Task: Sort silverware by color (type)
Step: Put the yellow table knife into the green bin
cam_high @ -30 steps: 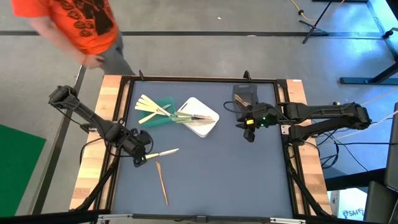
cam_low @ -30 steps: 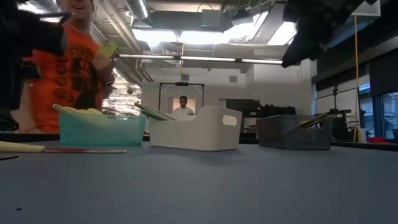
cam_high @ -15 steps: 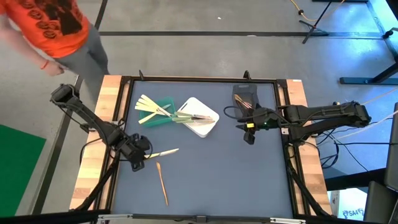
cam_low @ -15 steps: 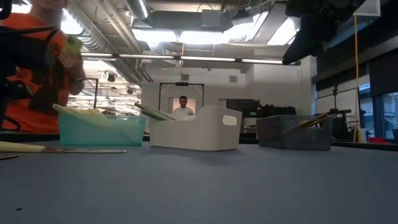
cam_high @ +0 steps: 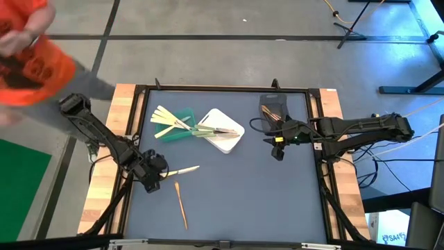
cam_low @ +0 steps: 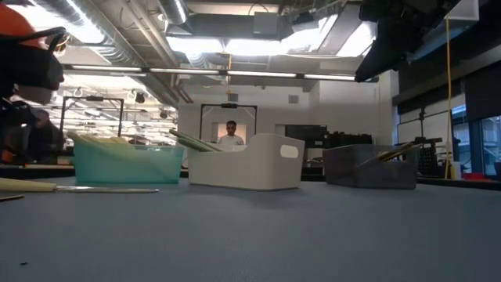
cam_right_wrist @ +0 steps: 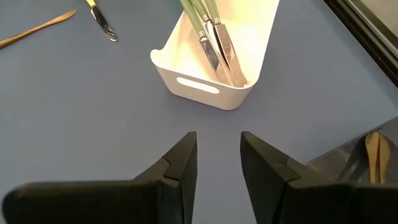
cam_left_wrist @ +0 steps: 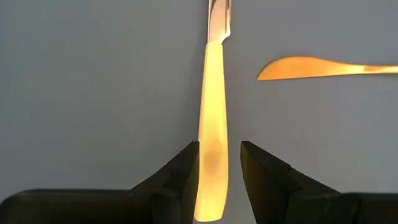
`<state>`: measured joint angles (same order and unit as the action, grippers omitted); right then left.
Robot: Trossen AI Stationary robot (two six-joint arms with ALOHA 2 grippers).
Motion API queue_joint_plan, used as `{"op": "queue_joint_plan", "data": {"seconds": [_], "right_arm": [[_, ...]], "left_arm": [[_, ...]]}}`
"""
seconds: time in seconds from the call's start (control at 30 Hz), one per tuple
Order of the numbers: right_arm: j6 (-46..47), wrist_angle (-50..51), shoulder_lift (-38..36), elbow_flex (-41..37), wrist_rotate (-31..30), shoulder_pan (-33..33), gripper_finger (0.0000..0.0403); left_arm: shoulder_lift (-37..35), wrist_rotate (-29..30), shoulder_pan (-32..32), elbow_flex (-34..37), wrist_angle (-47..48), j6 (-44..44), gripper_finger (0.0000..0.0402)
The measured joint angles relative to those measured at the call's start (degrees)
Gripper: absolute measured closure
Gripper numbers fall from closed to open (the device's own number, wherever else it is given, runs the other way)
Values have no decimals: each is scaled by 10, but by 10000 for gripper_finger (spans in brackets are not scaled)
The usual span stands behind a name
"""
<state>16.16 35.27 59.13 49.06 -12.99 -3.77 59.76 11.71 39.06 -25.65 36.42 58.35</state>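
1. I see open grey mat [cam_high: 250, 201] across the near and middle table, bare but for a pale yellow knife [cam_high: 182, 169] and an orange-brown utensil [cam_high: 180, 203] at left.
2. Far edge: green bin [cam_high: 182, 125], white bin [cam_high: 225, 137] and grey bin [cam_high: 272, 105] stand in the way, handles overhanging.
3. A clear lane separates the white and grey bins.
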Motion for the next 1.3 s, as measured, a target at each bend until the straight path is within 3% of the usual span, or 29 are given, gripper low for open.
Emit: {"op": "queue_joint_plan", "data": {"seconds": [0.53, 1.0, 1.17, 1.3], "right_arm": [[0, 0, 0, 0, 0, 0, 292], [0, 0, 0, 0, 0, 0, 292], [0, 0, 0, 0, 0, 0, 292], [0, 0, 0, 0, 0, 0, 292]], "left_arm": [[116, 6, 4, -4, -32, -10, 290], [119, 2, -2, -32, -8, -30, 329], [119, 7, -23, -60, -1, -79, 329], [118, 13, -45, -105, 57, -134, 329]]}}
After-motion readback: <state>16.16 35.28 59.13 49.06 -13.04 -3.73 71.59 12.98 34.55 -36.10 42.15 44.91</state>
